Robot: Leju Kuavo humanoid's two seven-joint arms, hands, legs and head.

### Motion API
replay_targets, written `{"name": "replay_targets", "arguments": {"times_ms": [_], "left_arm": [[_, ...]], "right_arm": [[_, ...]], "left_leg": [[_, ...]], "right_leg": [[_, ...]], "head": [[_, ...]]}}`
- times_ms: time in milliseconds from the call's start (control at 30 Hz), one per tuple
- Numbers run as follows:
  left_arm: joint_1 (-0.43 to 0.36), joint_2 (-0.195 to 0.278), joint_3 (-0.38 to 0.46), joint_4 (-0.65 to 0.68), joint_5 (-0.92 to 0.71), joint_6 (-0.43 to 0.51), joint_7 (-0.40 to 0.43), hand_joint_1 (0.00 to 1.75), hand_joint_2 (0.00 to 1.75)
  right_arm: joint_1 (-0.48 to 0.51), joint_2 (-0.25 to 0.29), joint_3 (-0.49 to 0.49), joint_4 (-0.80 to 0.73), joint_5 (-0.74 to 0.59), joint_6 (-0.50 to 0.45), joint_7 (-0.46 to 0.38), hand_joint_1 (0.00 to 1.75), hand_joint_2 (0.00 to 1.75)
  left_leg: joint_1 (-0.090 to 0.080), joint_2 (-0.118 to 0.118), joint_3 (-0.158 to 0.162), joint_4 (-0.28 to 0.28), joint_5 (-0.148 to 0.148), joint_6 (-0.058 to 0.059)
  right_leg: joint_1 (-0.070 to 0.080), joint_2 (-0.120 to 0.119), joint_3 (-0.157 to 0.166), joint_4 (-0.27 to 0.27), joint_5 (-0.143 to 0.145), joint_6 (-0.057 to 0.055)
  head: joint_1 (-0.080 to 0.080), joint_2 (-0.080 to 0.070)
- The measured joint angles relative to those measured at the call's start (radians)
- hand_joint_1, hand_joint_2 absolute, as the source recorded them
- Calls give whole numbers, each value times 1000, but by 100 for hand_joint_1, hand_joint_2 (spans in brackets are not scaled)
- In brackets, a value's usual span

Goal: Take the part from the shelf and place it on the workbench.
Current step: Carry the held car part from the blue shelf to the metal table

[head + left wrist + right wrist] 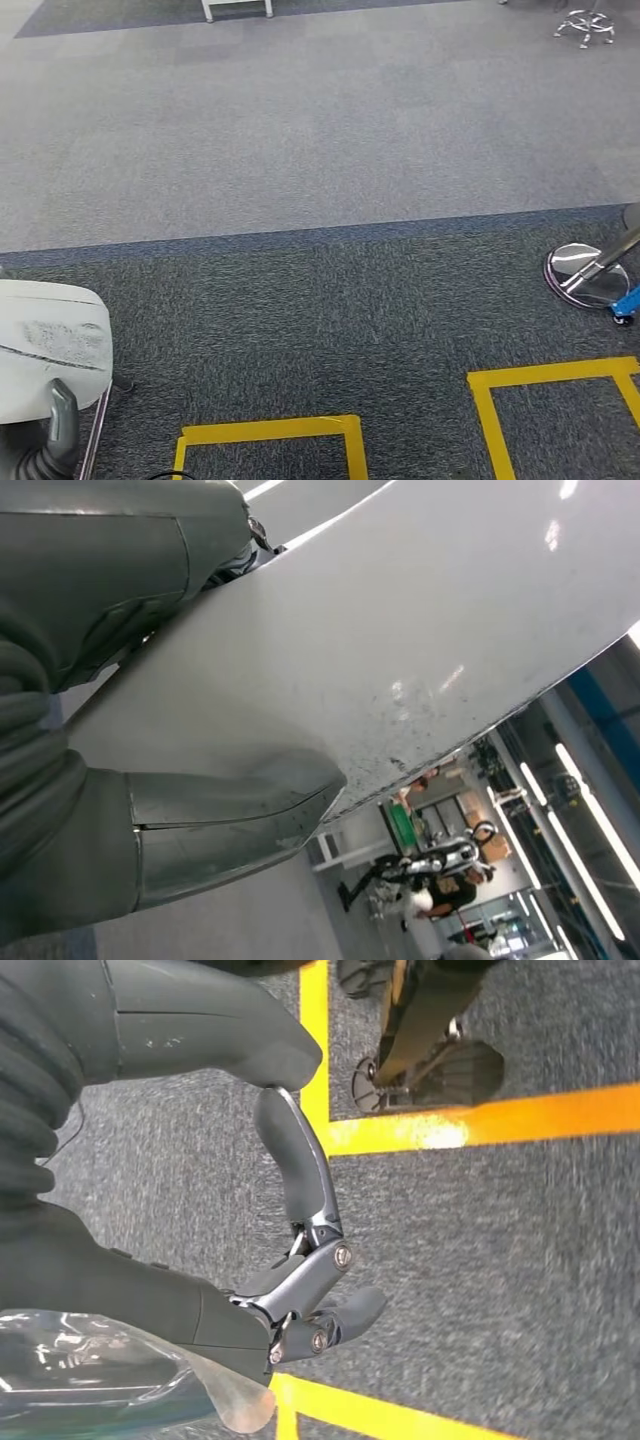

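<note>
Lower left of head view: left hand [53,430] gripping white part [49,345]. Right hand [249,1250] over grey carpet [317,150], fingers loosely curled, empty.

The head view looked forward and down from high on the robot onto grey carpet [317,140] marked with yellow tape [272,431]. The white part [45,345] sat at its lower left edge with the left hand [56,430] beneath it. The left wrist view sat very close behind that hand [113,730], pressed against the same white part [423,630], and faced past it toward ceiling lights [585,780]. The right wrist view looked down past the right hand [249,1210] at the carpet and yellow tape [483,1120], floor it shared with the head view.
</note>
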State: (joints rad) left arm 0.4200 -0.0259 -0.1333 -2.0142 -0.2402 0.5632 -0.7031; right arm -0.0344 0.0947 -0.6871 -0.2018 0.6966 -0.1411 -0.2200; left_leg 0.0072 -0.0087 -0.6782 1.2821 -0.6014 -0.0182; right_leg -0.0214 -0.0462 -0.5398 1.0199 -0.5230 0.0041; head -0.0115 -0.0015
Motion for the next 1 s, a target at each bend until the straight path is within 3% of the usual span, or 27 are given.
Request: {"name": "replay_targets", "arguments": {"times_ms": [33, 100, 167, 233, 267, 333, 400, 433, 467, 500, 533, 600, 633, 700, 767, 833, 900, 967, 1000], "left_arm": [[0, 0, 0, 0, 0, 2, 0, 175, 175], [-2, 0, -1, 0, 2, 7, 0, 175, 175], [-6, 0, -2, -1, 3, 10, 0, 175, 175], [-6, 0, -3, -3, 6, 12, 0, 175, 175], [-5, 0, -3, -4, 6, 13, 0, 175, 175], [-7, 0, -3, -6, 7, 13, 0, 175, 175], [-11, -2, -4, -6, 7, 13, 0, 175, 175], [-11, -2, -4, -6, 7, 13, 0, 175, 175], [-11, -2, -4, -6, 7, 13, 0, 175, 175], [-11, -2, -4, -6, 7, 13, 0, 175, 175], [-11, -2, -4, -6, 7, 13, 0, 175, 175], [-11, -2, -4, -6, 7, 13, 0, 175, 175], [-11, -2, -4, -6, 7, 13, 0, 175, 175], [-11, -2, -4, -6, 8, 12, 0, 175, 175], [-9, -2, -2, -6, 10, 5, 0, 175, 175], [-8, -4, 1, -6, 13, -5, 0, 175, 175], [-10, -7, 3, -6, 17, -10, 0, 175, 175], [-10, -8, 4, -6, 19, -14, 0, 175, 175], [-8, -9, 5, -5, 21, -17, 0, 175, 175]], "right_arm": [[0, 0, -1, 0, 1, 0, 2, 0, 175], [-1, 0, -3, 0, 4, -1, 4, 0, 175], [-2, 0, -5, 0, 6, -1, 5, 0, 175], [-4, 0, -5, 0, 8, -2, 6, 0, 175], [-6, 0, -5, 0, 10, -2, 6, 0, 175], [-10, 1, -6, 0, 13, -1, 5, 0, 175], [-10, 1, -9, 0, 14, -1, 6, 0, 175], [-8, 1, -11, 0, 14, -2, 6, 0, 175], [-5, 1, -13, 0, 14, -2, 7, 0, 175], [-3, 1, -14, 0, 14, -2, 7, 0, 175], [-3, 1, -15, 0, 14, -2, 6, 0, 175], [-2, 1, -15, 0, 14, -2, 6, 0, 175], [-2, 1, -16, 0, 14, -2, 6, 0, 175], [-3, 1, -16, 0, 14, -2, 7, 0, 175], [-4, 2, -17, 0, 16, -2, 7, 0, 175], [-3, 3, -19, 0, 17, -2, 8, 0, 175], [-1, 4, -21, 0, 18, -2, 8, 0, 175], [0, 4, -23, 0, 18, -2, 8, 0, 175], [1, 4, -23, 0, 18, -2, 8, 0, 175]], "left_leg": [[1, 9, 21, -56, 43, 1], [-6, 50, 77, -189, 109, 9], [-17, 77, 101, -247, 119, 21], [-23, 60, 102, -256, 118, 36], [-22, 50, 108, -265, 121, 43], [-18, 29, 122, -283, 129, 58], [-18, 7, 126, -286, 130, 67], [-19, -6, 127, -286, 128, 69], [-20, -20, 128, -286, 126, 70], [-21, -36, 131, -285, 124, 69], [-21, -50, 135, -284, 121, 68], [-21, -76, 143, -279, 112, 61], [-21, -87, 142, -274, 107, 56], [-19, -107, 135, -267, 104, 46], [-15, -120, 129, -264, 103, 38], [-16, -81, 109, -219, 76, 28], [-13, -22, 48, -99, 20, 16], [-6, -4, -16, 15, -14, 9], [-2, -2, -26, 26, -3, 6]], "right_leg": [[0, -12, 8, 0, -5, 1], [1, -32, 21, -2, -16, 9], [3, -51, 27, -6, -23, 21], [2, -70, 39, -14, -26, 34], [-1, -63, 44, -14, -31, 39], [-3, -14, 23, 38, -65, 42], [-3, 35, -50, 175, -124, 41], [-2, 43, -90, 242, -144, 41], [0, 45, -119, 279, -145, 41], [1, 47, -128, 275, -123, 40], [1, 51, -117, 230, -82, 38], [-1, 84, -65, 92, 1, 35], [-3, 104, -40, 40, 19, 33], [-3, 123, -19, 4, 17, 28], [-3, 104, -12, -3, 16, 22], [-5, 80, -4, -10, 14, 12], [-4, 51, 4, -15, 10, 3], [-2, 22, 9, -15, 3, 1], [-2, 8, 13, -15, -1, 1]], "head": [[0, 0], [0, 0], [-1, 0], [-2, 0], [0, 0], [4, 0], [9, 0], [11, 0], [11, 0], [11, 0], [11, 0], [12, 0], [11, 0], [10, 0], [10, 0], [6, 0], [2, 0], [1, 0], [1, 0]]}}
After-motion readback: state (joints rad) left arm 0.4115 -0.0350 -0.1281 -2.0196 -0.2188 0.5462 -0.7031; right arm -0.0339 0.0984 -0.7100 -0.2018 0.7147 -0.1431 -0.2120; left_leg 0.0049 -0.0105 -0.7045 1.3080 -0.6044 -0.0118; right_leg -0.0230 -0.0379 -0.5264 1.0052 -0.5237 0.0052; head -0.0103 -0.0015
